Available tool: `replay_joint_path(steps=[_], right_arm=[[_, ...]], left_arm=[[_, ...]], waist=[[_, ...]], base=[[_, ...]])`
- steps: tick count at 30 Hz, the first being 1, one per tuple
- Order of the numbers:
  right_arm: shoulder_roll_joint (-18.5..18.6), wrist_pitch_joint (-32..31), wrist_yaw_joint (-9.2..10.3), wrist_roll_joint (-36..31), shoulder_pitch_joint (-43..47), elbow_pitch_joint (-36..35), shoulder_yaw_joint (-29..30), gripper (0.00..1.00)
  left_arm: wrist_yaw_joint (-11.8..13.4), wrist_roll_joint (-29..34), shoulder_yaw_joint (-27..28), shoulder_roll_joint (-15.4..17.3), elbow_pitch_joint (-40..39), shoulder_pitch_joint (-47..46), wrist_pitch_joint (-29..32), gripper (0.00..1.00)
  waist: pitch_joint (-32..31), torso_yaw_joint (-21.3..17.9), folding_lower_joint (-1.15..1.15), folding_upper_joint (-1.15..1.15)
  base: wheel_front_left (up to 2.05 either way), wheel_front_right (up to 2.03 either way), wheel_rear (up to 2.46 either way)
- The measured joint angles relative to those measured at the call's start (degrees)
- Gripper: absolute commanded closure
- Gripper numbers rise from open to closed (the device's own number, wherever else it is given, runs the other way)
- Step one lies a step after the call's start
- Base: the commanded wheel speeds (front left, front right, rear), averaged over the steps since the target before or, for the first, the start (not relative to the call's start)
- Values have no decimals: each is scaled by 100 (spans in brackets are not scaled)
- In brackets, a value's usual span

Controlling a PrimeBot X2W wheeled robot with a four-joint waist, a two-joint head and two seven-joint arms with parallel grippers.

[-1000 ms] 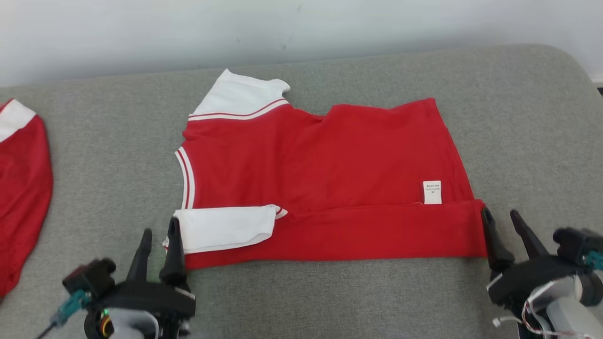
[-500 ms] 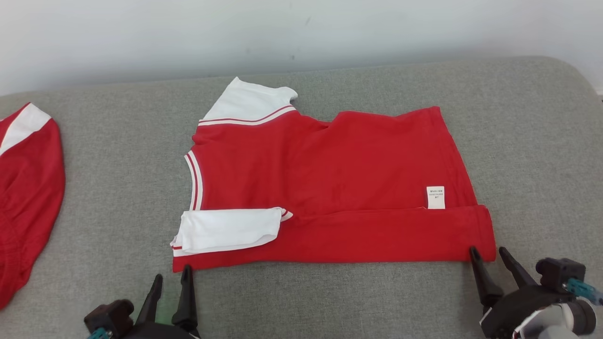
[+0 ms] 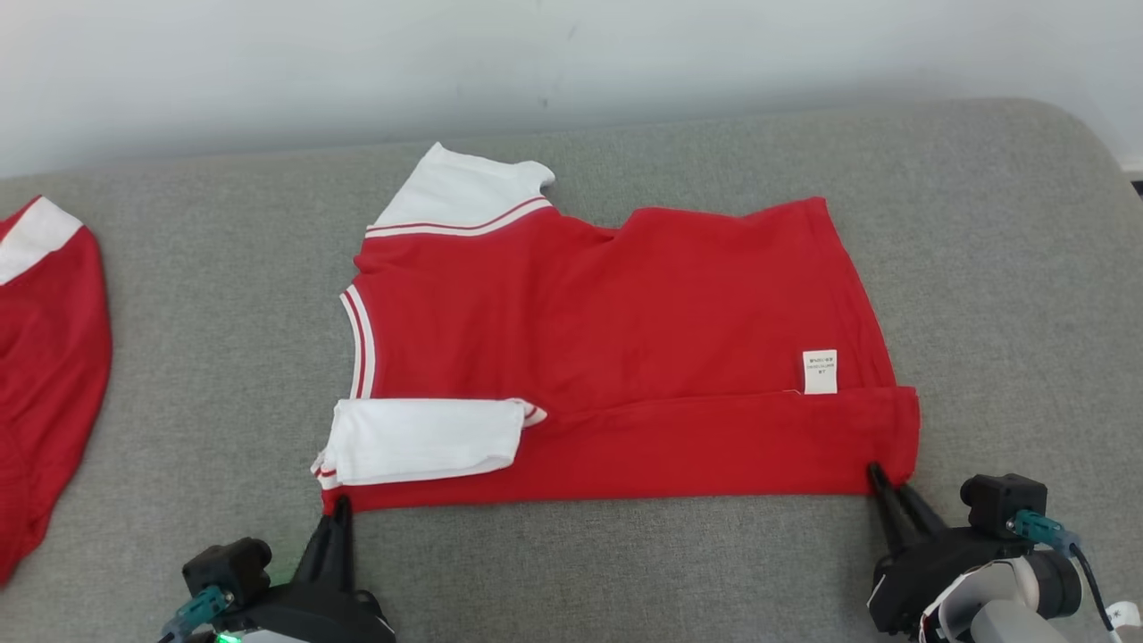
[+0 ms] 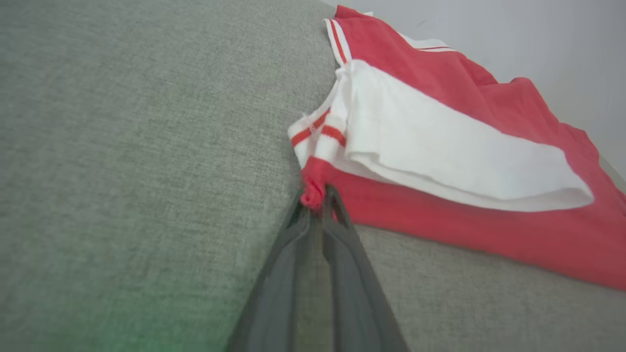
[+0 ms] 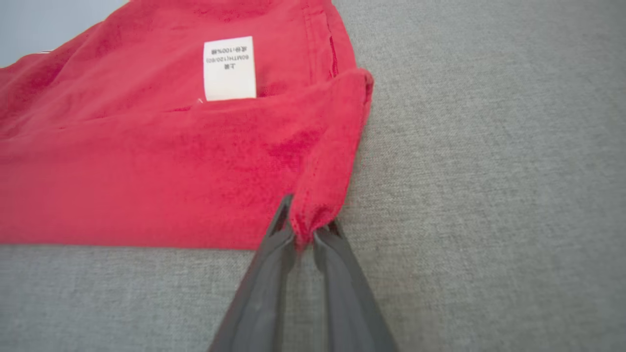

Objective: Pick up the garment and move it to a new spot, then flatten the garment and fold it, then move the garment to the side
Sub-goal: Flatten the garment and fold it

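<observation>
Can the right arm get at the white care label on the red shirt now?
Probably yes: the label lies uncovered just beyond the right claw, though that claw is pinching a near corner of the shirt and must release first.

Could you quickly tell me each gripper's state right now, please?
Left gripper: closed on a near corner of the red shirt.
Right gripper: closed on its other near corner.

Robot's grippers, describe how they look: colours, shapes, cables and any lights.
Left gripper: two long, dark, tapering fingers on a black body, with a black boxy module, a teal plug and a green light. Right gripper: same fingers and body, a second teal plug, a black cable, a pale grey wrist, and thin white and red wires.
</observation>
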State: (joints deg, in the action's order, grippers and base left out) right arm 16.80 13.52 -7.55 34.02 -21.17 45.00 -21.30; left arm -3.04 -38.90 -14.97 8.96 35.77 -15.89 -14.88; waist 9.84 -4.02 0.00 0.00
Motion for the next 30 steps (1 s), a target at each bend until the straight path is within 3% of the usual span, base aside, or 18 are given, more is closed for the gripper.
replay_joint_path(steps=[8, 17, 21, 22, 23, 24, 25, 30], right_arm=[[14, 137, 0, 169, 392, -313, 210, 100], [194, 126, -1, -119, 1447, -1162, 738, 100], [168, -163, -1, -225, 1866, -1424, 1003, 99], [148, -227, -1, -276, 1930, -1468, 1068, 67], [131, -252, -1, -354, 1982, -1515, 1124, 45], [102, -289, -1, -442, 2022, -1577, 1187, 0], [64, -304, -1, -512, 2035, -1623, 1244, 0], [-118, -330, -1, -778, 2072, -1883, 1504, 0]], left_arm=[[-142, 60, 148, -99, -285, 439, -15, 100], [-36, 211, 370, -175, -1217, 1582, -14, 100], [75, 210, 280, -291, -1394, 1957, -12, 100], [104, 211, 248, -303, -1397, 1990, 0, 100], [104, 214, 233, -304, -1403, 2009, 1, 74], [111, 216, 237, -309, -1404, 2019, 1, 16], [111, 219, 237, -314, -1401, 2019, 1, 0], [127, 374, 270, -313, -1411, 2007, -1, 0]], waist=[[-378, 77, 0, 0], [-782, 186, -1, 0], [-834, 243, -1, 0], [-837, 252, -1, 0], [-840, 257, -1, 0], [-844, 260, -1, 0], [-850, 261, -1, 0], [-911, 248, 0, 0]], base=[[0, 0, 0], [0, 0, 0], [0, 0, 0], [0, 0, 0], [0, 0, 0], [0, 0, 0], [0, 0, 0], [0, 0, 0]])
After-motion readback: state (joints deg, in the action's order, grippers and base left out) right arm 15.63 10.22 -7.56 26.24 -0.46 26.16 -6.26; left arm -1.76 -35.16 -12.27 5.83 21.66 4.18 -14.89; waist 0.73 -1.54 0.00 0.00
